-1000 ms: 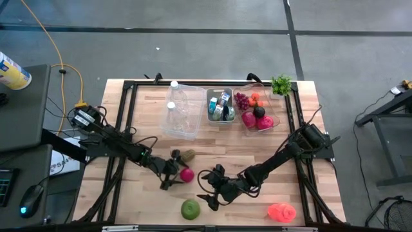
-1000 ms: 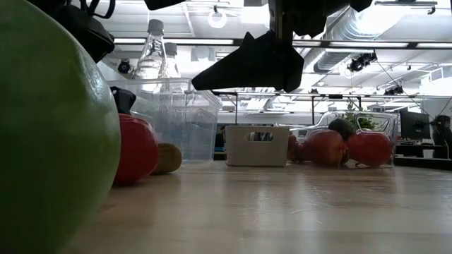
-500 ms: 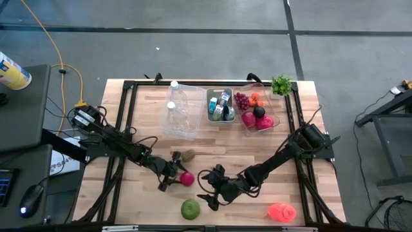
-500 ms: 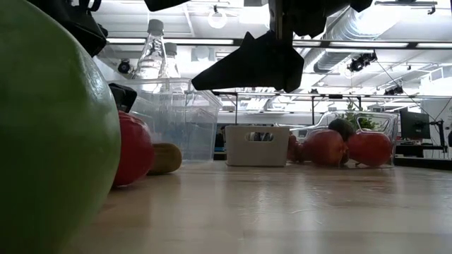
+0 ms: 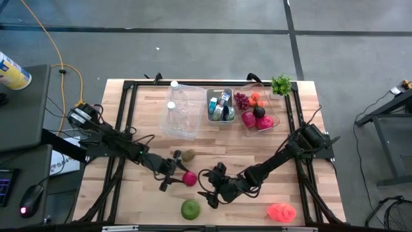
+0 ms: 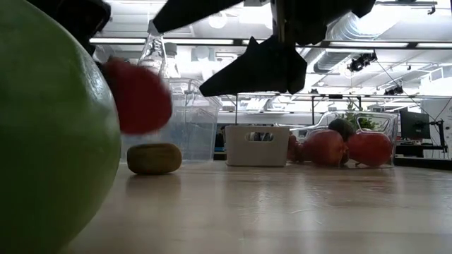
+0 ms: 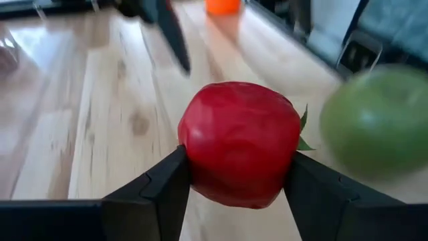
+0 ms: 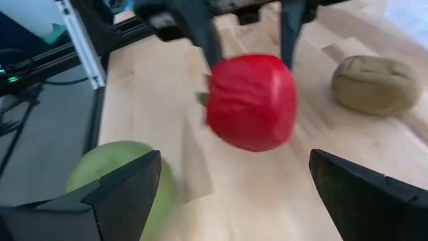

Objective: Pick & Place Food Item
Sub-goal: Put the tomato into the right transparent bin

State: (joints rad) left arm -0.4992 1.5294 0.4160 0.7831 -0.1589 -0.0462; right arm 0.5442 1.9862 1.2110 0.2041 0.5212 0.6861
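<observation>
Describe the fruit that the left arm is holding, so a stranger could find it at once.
Look at the near half of the wooden table, left of centre. There the left gripper has its jaws shut on a red apple, lifted on the near side of a brown kiwi. The bigger green apple lies free.

Two dark jointed arms — black wedge fingers (image 7: 160,194), seemingly matte

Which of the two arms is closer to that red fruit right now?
Left. The left gripper has the red fruit clamped between its jaws, lifted off the table. The right gripper hangs just beside it with its jaws open, not touching.
</observation>
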